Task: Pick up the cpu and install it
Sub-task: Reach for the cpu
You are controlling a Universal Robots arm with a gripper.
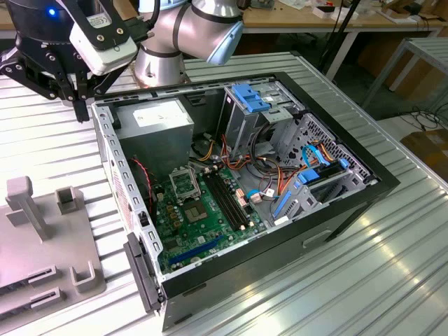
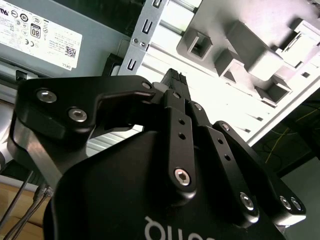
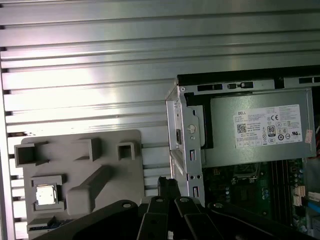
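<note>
The cpu, a small silver square chip, lies in a recess of the grey holder block on the table, beside the open computer case. My gripper hangs above the table between the block and the case's near wall, apart from the chip. Its black fingers meet at the tips with nothing between them. In the exterior view the gripper is high over the case's back left corner. The green motherboard lies inside the case, with the square socket near its back.
The grey power supply fills the case's back corner by the gripper. Black memory slots, coloured cables and blue drive brackets crowd the case. Upright pegs stand on the holder block. The ribbed metal table surrounds everything.
</note>
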